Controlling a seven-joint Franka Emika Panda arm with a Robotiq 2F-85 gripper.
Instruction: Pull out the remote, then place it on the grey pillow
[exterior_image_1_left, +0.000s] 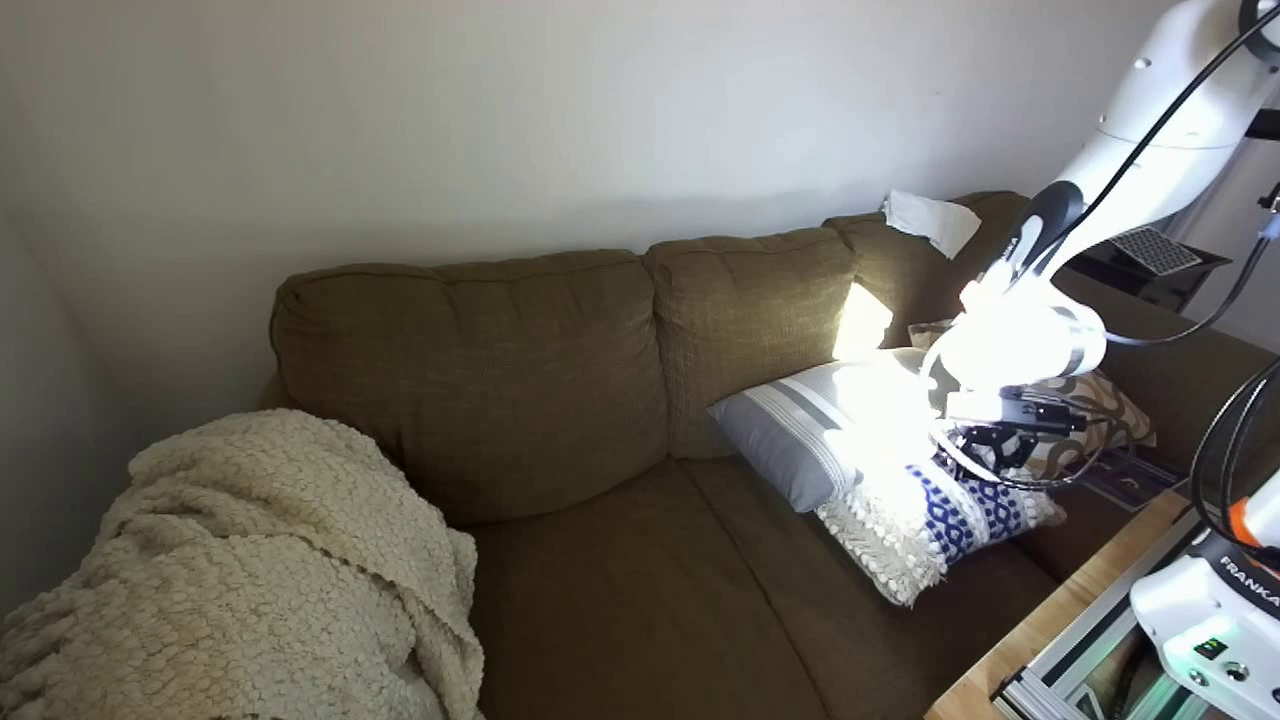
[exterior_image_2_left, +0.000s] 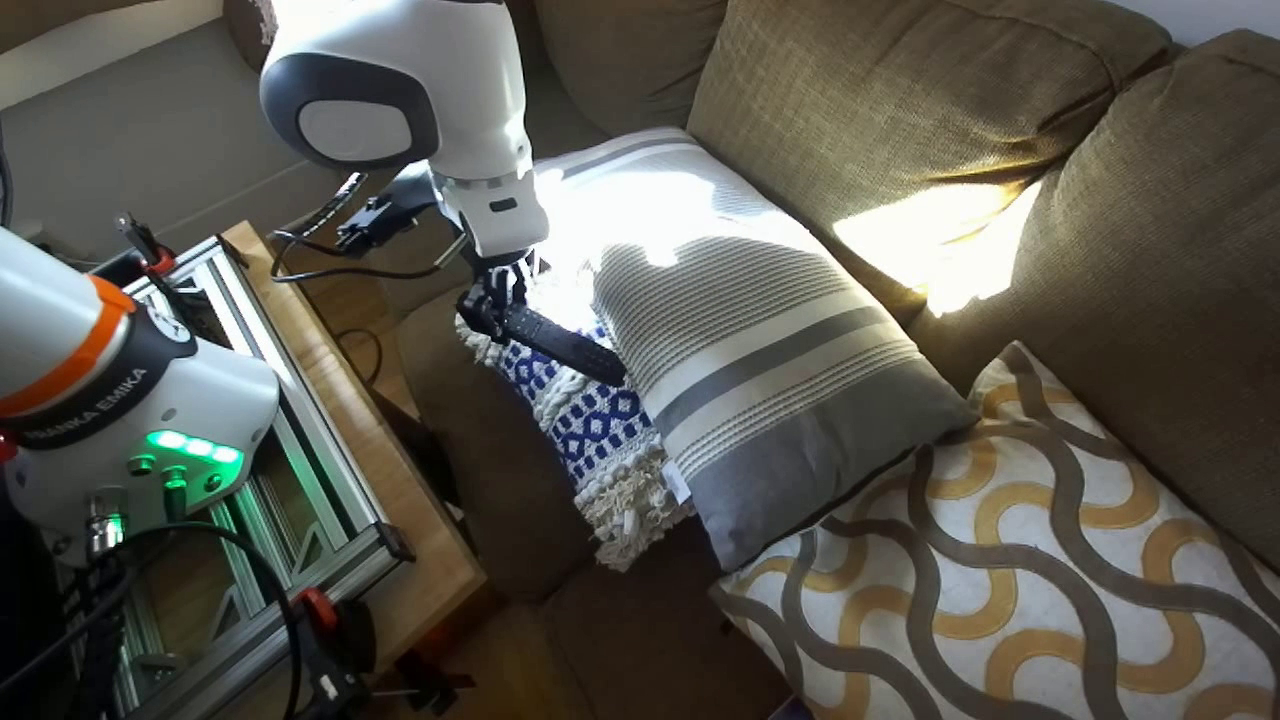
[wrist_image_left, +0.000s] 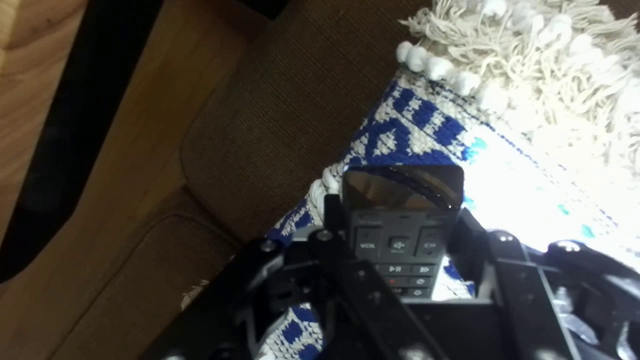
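Since the remote (exterior_image_2_left: 565, 345) is pinched near one end by the gripper (wrist_image_left: 399, 220), its long part could bump the grey pillow (exterior_image_2_left: 760, 320), twist and slip out. It is over the blue-and-white pillow (exterior_image_2_left: 598, 428), touching or not I can't tell, past the long edge of the wooden counter (exterior_image_2_left: 432, 562). The grey pillow is farther from that edge; its puffy slope could make the remote slide off.

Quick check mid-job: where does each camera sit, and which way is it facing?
In an exterior view: in front of the sofa, facing its backrest; arm and base show.
In an exterior view: high near the wavy-patterned pillow, looking down along the sofa; arm and base show.
Wrist view: behind the claw, facing down onto the remote it holds; fingers show.
Both exterior views share the grey pillow.
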